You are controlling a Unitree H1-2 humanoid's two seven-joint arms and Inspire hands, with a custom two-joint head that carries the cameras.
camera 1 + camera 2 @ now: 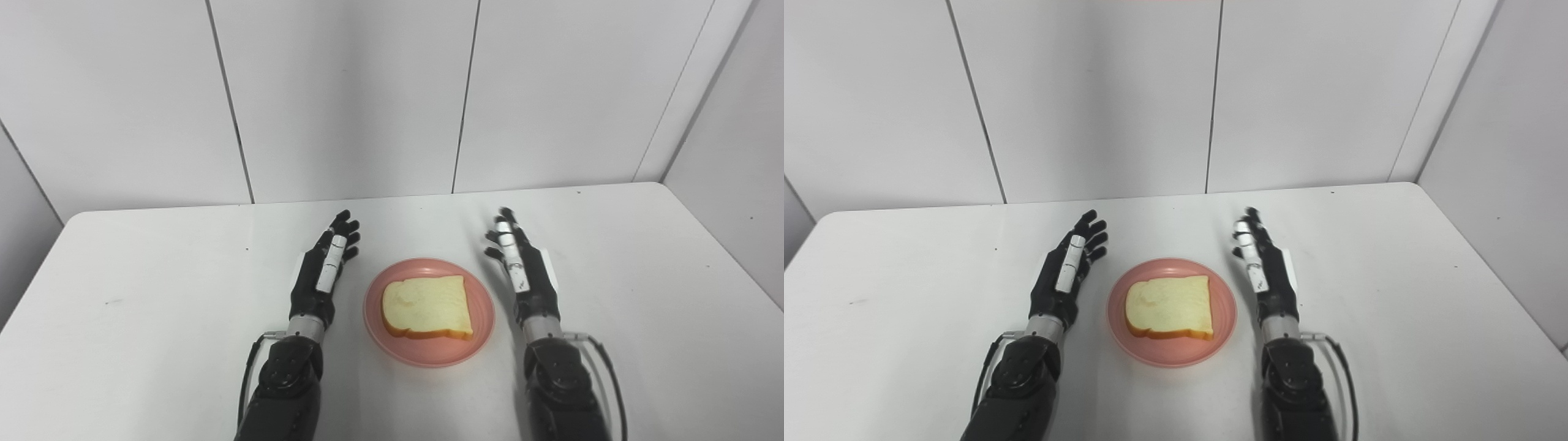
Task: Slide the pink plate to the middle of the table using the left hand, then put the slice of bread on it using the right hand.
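Note:
The pink plate [481,318] lies near the middle of the white table, toward the front. A slice of bread [427,306] lies flat on it, crust edge toward me. My left hand [323,272] is open and empty just left of the plate, fingers stretched away from me, not touching the plate. My right hand [523,269] is open and empty just right of the plate, fingers also stretched out, apart from the rim. The same scene shows in the right eye view, with the plate [1228,312] between both hands.
The white table [153,275] runs to a back edge against grey wall panels [343,92]. A side wall [735,184] stands along the table's right edge.

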